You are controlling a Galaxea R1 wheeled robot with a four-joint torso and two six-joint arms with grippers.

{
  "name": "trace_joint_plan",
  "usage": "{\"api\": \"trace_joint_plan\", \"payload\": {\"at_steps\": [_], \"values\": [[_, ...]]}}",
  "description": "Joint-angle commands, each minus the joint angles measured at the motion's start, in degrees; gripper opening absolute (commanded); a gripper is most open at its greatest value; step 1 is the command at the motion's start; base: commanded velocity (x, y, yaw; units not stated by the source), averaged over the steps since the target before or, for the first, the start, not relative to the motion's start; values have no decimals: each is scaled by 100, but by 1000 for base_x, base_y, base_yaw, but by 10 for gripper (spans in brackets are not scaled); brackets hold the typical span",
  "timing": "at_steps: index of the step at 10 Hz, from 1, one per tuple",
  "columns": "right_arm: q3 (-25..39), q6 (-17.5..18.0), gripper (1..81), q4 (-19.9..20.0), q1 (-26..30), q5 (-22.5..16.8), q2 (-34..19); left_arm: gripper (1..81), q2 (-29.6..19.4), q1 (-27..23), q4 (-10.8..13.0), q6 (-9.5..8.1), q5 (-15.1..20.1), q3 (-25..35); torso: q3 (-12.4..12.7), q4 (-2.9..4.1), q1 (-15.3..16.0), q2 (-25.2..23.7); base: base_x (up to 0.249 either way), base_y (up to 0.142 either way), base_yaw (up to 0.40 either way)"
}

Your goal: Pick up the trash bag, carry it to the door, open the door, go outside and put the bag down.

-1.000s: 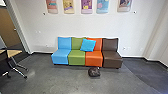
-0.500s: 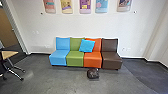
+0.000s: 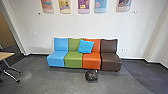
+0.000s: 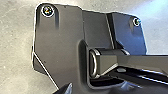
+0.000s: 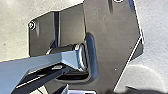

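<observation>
From where I sit at the controls, I can't tell whether my left gripper or my right gripper is wide or narrow, or whether either is holding anything. Grey floor (image 3: 50,83) spreads ahead in the head view, with a darker area bounded by a curved edge on the right. Off to the left I've got part of a table (image 3: 5,55) with a wood-toned top and metal legs. The dark trash bag (image 3: 91,75) sits on the floor, just in front of the orange seat (image 3: 91,60). That seat is in a row with a blue seat (image 3: 57,59), a green seat (image 3: 73,60) and, at the right end, a brown seat (image 3: 111,60). A bright blue cushion (image 3: 85,46) leans, tilted, across the green and orange backs. Behind them is a white wall (image 3: 82,27), with five colourful posters (image 3: 83,6) spaced along it, their tops cut off.
</observation>
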Motion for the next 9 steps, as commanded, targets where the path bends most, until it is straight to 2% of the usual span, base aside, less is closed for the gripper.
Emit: {"api": "trace_joint_plan", "payload": {"at_steps": [1,9], "values": [[20,-28,811,-77,186,-376,-105,811,29,-198,-20,21,335,29,0,0,0,0,149,0,0],[20,7,811,19,177,-323,-17,811,3,-242,50,39,335,29,0,0,0,0,151,0,0]]}}
